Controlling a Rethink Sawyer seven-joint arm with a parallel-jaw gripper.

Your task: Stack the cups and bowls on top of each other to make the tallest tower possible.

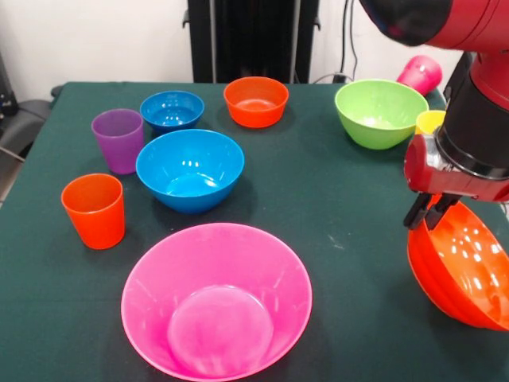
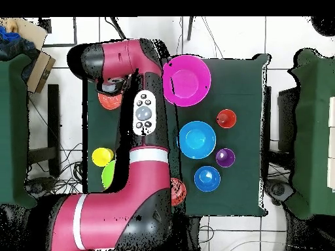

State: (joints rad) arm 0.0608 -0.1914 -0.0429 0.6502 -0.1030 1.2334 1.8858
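Note:
At the right edge of the front view my gripper is shut on the rim of the large orange bowl, which hangs tilted with its opening toward the camera. In the overhead view the arm covers most of this bowl. On the table stand the very large pink bowl, the medium blue bowl, the small blue bowl, the small orange bowl and the lime green bowl. The orange cup and purple cup stand upright at left. The yellow cup and magenta cup sit behind the arm.
The dark green table has bare cloth between the pink bowl and the lime green bowl. My red arm reaches along one side of the table in the overhead view. Other green tables flank it.

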